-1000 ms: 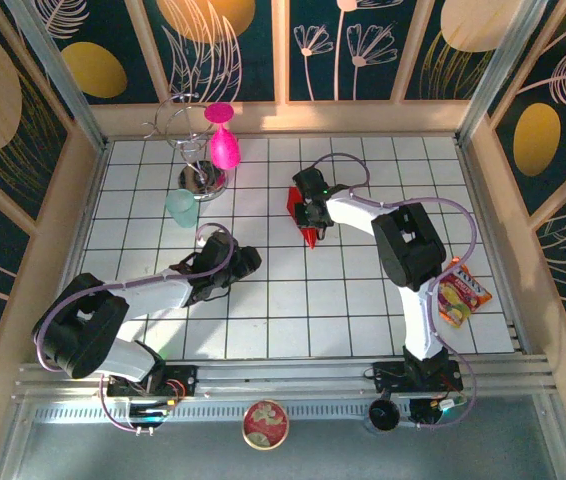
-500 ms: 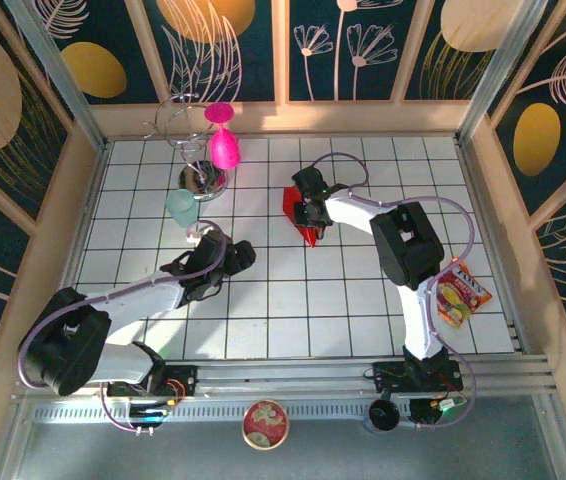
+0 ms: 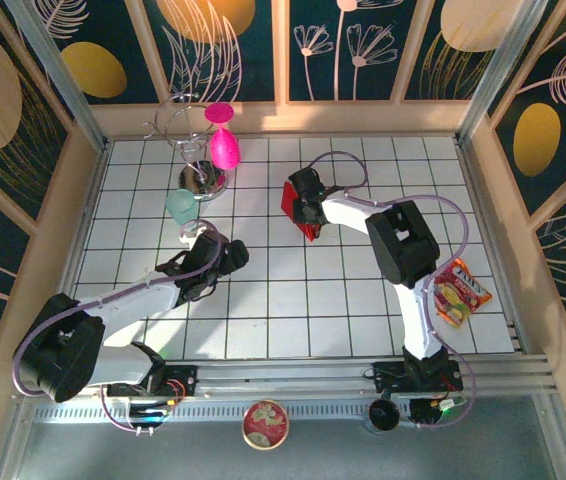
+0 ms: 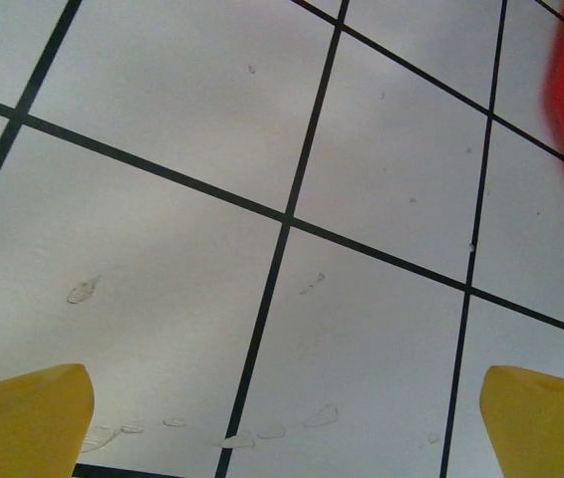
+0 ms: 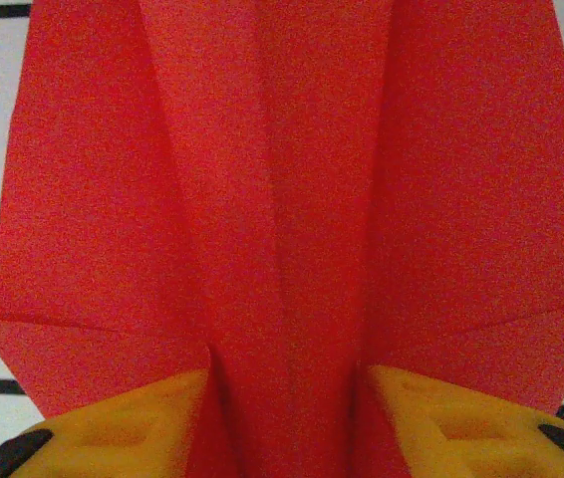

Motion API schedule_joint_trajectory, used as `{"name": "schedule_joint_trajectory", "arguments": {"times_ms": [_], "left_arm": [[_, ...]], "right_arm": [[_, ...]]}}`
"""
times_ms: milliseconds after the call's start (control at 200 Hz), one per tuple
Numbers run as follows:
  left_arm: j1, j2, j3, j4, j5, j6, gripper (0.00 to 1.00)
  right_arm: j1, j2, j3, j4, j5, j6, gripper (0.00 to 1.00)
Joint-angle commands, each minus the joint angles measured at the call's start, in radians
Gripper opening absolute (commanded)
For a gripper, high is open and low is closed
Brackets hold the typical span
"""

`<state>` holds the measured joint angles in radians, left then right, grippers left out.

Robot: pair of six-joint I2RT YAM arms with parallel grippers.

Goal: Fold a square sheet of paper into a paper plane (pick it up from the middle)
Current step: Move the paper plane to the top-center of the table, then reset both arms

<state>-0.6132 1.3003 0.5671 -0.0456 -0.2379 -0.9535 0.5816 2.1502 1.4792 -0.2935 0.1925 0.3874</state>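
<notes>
Two grippers. Left gripper (image 4: 282, 423) spread wide, empty, above tabletop (image 3: 333, 300). Right gripper (image 5: 287, 423) straddles paper plane (image 5: 282, 199) keel, rear-centre; pinching or slack, cannot tell. Judgement: withdraw straight up, sparing the wing creases.

My right hand (image 3: 306, 212) straddles the paper plane (image 5: 282, 199) on the worktop (image 3: 363, 300); my left hand (image 3: 235, 255) hangs off to its left and nearer, the goblet (image 3: 224, 148) behind that hand.
</notes>
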Motion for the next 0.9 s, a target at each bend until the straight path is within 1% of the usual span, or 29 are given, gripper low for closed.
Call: {"name": "schedule_joint_trajectory", "arguments": {"times_ms": [0, 125, 270, 365, 451, 471, 536, 626, 666, 726, 801, 831, 896], "left_arm": [[0.009, -0.021, 0.017, -0.040, -0.027, 0.013, 0.99], [0.024, -0.038, 0.052, -0.089, -0.071, 0.035, 0.99], [0.036, -0.078, 0.121, -0.129, -0.162, 0.097, 0.99], [0.041, -0.103, 0.154, -0.136, -0.246, 0.141, 0.99], [0.045, -0.139, 0.148, -0.094, -0.330, 0.180, 0.99], [0.046, -0.150, 0.142, -0.079, -0.347, 0.189, 0.99], [0.052, -0.188, 0.118, -0.026, -0.414, 0.222, 0.99], [0.073, -0.235, 0.078, 0.041, -0.497, 0.273, 0.99], [0.087, -0.249, 0.060, 0.067, -0.524, 0.291, 0.99], [0.118, -0.266, 0.027, 0.105, -0.556, 0.315, 0.99], [0.141, -0.290, -0.034, 0.187, -0.594, 0.384, 0.99], [0.150, -0.298, -0.060, 0.220, -0.611, 0.406, 0.99], [0.175, -0.312, -0.113, 0.289, -0.645, 0.451, 0.99]], "right_arm": [[-0.005, 0.093, -0.028, -0.083, 0.036, 0.025, 0.44], [-0.005, 0.032, -0.005, -0.095, 0.031, 0.023, 0.44], [-0.024, -0.106, 0.000, -0.074, 0.012, 0.024, 0.45], [-0.029, -0.203, -0.010, -0.052, -0.005, 0.014, 0.53], [-0.029, -0.298, -0.050, -0.019, -0.021, 0.002, 0.62], [-0.058, -0.324, -0.068, -0.006, -0.027, 0.001, 0.63], [-0.083, -0.406, -0.136, 0.043, -0.031, -0.003, 0.67], [-0.117, -0.545, -0.260, 0.128, 0.052, -0.024, 0.72], [-0.136, -0.600, -0.317, 0.165, 0.105, -0.034, 0.77], [-0.163, -0.680, -0.415, 0.225, 0.194, -0.047, 0.88], [-0.198, -0.767, -0.528, 0.311, 0.298, -0.075, 0.97], [-0.216, -0.795, -0.570, 0.343, 0.326, -0.087, 0.99], [-0.259, -0.836, -0.644, 0.400, 0.381, -0.103, 0.99]]}}
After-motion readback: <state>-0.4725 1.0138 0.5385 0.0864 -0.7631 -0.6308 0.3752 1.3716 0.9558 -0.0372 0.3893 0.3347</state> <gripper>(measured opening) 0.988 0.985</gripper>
